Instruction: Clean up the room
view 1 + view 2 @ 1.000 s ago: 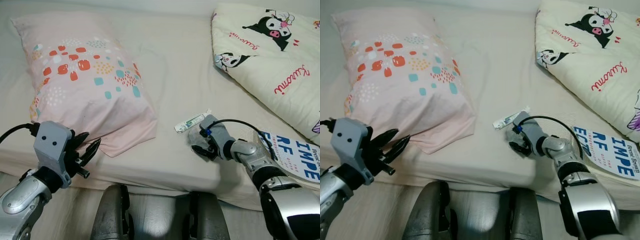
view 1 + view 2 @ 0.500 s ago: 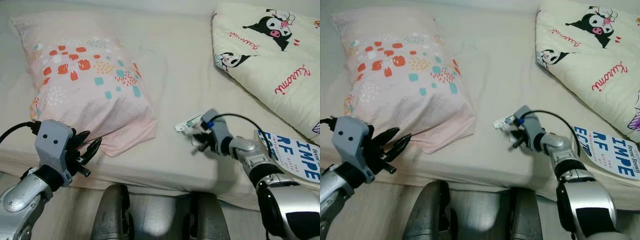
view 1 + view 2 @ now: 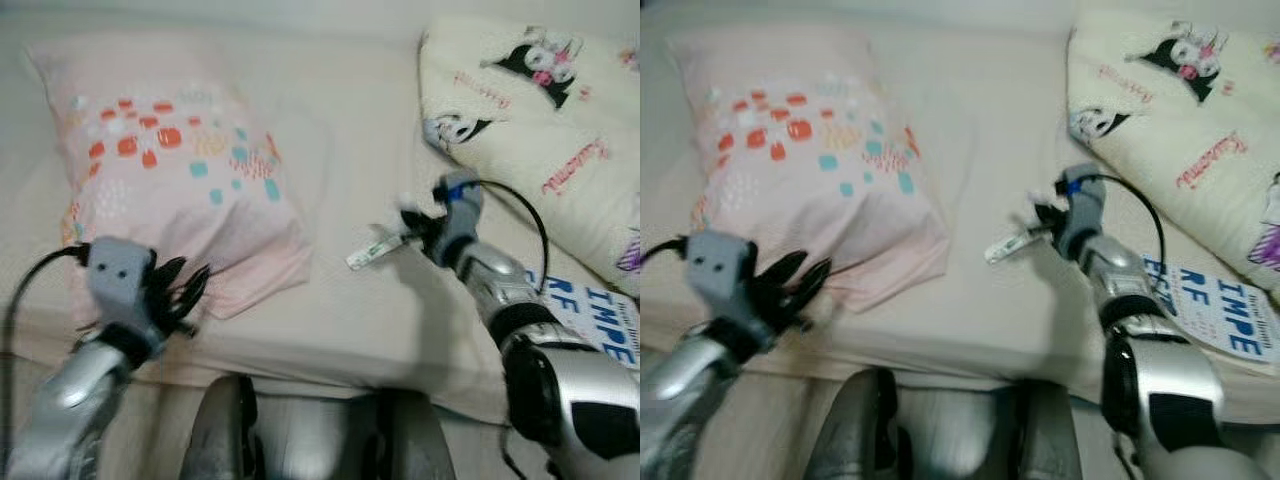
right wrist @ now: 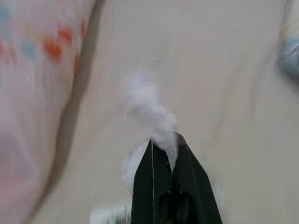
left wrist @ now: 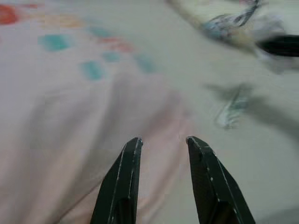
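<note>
Left eye view shows the right tool [image 3: 412,232] now raised off the bed [image 3: 350,130], pinching a crumpled white wrapper near the small tube [image 3: 372,250] at centre frame, whereas a second ago it lay low beside the tube on the sheet. Right wrist view shows its fingers [image 4: 154,175] clamped on something white and blurred. Left wrist view shows the left tool [image 5: 161,144] with fingers parted, hovering by the pink pillow [image 3: 170,170] at lower left.

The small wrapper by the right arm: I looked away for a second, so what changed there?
The right pincer has closed on the small wrapper and raised it off the bed, farther from the edge. The left pincer still hovers open by the pink pillow; the blanket and booklet lie as before.
</note>
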Controlling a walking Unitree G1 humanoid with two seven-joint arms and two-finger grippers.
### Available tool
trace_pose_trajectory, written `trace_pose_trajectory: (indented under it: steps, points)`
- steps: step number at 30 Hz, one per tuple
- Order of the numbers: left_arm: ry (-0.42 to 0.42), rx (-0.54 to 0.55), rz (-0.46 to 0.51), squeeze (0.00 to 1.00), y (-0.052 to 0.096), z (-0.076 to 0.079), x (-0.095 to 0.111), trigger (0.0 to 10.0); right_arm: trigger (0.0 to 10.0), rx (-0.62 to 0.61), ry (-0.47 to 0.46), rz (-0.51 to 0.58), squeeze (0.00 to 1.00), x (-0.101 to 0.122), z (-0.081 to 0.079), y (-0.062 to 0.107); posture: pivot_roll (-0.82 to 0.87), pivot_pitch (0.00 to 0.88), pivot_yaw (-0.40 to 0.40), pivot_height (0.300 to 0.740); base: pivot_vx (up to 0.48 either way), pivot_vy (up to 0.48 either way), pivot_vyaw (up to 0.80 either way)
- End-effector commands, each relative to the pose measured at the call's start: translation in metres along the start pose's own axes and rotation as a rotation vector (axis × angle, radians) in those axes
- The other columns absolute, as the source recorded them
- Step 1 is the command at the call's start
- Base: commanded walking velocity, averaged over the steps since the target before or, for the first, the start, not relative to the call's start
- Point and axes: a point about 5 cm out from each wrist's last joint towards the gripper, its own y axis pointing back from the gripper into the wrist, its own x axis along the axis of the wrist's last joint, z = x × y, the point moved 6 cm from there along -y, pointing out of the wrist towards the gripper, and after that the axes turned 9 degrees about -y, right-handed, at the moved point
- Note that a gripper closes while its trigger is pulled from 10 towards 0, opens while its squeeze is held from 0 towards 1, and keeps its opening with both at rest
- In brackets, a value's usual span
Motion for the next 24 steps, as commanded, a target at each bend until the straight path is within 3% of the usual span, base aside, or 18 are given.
trace_pose_trajectory:
  steps: [1,6,7,8,12,16,21,24]
  points:
    - [0.027,0.021,-0.005,0.00,-0.008,0.006,-0.010,10.0,0.0,0.017,-0.062,0.026,0.00,-0.013,-0.009,0.001,0.09,0.131,-0.046,0.592,0.000,0.000,0.00]
    - [0.044,0.041,-0.036,0.00,-0.019,0.014,-0.024,10.0,0.0,0.049,-0.072,0.051,0.00,-0.041,-0.032,0.007,0.05,0.077,-0.023,0.592,0.000,0.000,0.00]
    - [0.049,0.065,-0.069,0.00,-0.020,0.013,-0.032,10.0,3.7,0.026,-0.042,0.062,0.00,-0.051,-0.036,0.012,0.04,0.064,-0.009,0.592,0.000,0.000,0.00]
    - [0.055,0.096,-0.099,0.00,-0.021,0.011,-0.039,10.0,9.7,0.004,-0.032,0.065,0.00,-0.060,-0.039,0.017,0.03,0.054,0.000,0.592,0.000,0.000,0.00]
    - [0.070,0.156,-0.146,0.00,-0.022,0.007,-0.051,10.0,10.0,0.003,-0.030,0.036,0.00,-0.080,-0.051,0.028,0.02,0.043,0.015,0.592,0.000,0.000,0.00]
    - [0.016,0.222,-0.187,0.00,-0.028,0.005,-0.067,10.0,10.0,-0.011,0.048,0.067,0.00,-0.096,-0.069,0.057,0.00,0.024,0.038,0.592,0.000,0.000,0.00]
    - [0.016,0.219,-0.193,0.00,-0.033,0.008,-0.071,10.0,10.0,-0.041,0.038,0.066,0.00,-0.109,-0.072,0.070,-0.01,0.015,0.042,0.602,0.000,0.000,0.00]
    - [0.011,0.215,-0.199,0.00,-0.036,0.012,-0.074,10.0,10.0,-0.096,0.037,0.046,0.00,-0.120,-0.064,0.081,-0.01,0.013,0.038,0.612,0.000,0.000,0.00]
